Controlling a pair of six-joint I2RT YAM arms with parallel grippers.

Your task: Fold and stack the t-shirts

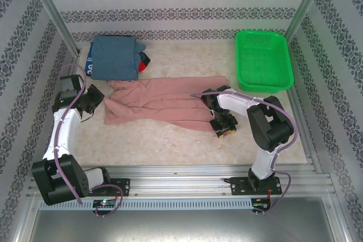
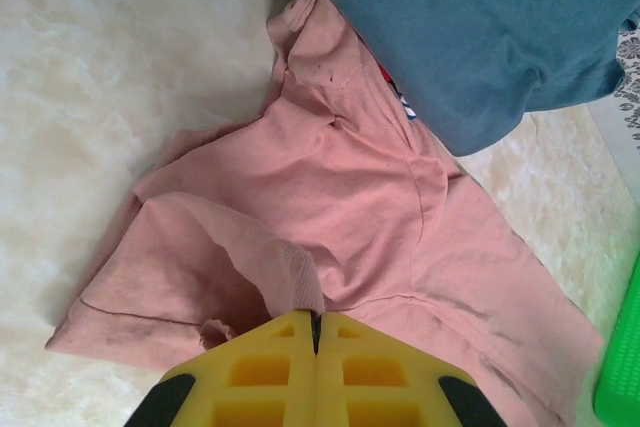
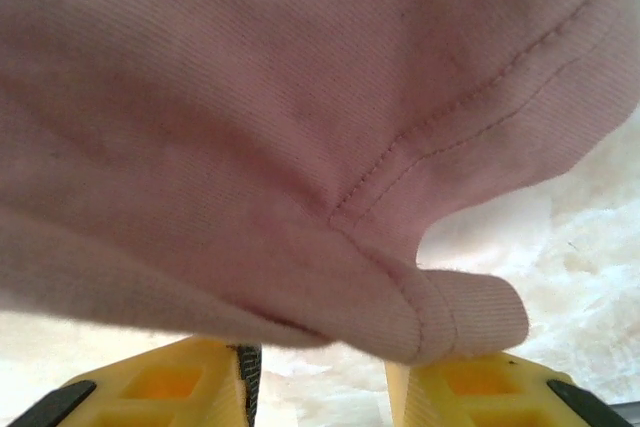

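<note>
Near edge, overhead view: both arm bases sit on the rail. The left arm reaches up the left side and the right arm bends in toward the middle of the table.

Left gripper: yellow fingers pressed together, no gap. Its wrist camera shows a raised ridge of the pink t-shirt running up into the seam between the fingertips, so cloth is pinched there. The overhead view is too coarse to show the pinch. It does place this gripper at the shirt's left end.

Right gripper: the fingers stand apart, with pale table showing in the gap. A stitched pink hem drapes across the fingertips, and a rolled fold lies on the right-hand finger. The cloth hides the tips, so I cannot tell whether they clamp it. Overhead, this gripper sits at the shirt's right end.

Pink t-shirt: rumpled, stretched left to right across the middle of the table between the two grippers.

Farther back, left corner: a folded blue-grey t-shirt tops a pile, with dark and red cloth poking out at its right side. The left wrist view adds that the blue-grey fold overlaps the pink shirt's far edge, with a bit of red-white print showing at the overlap.

Far right corner: green basket, close beside the pink shirt's right end
</note>
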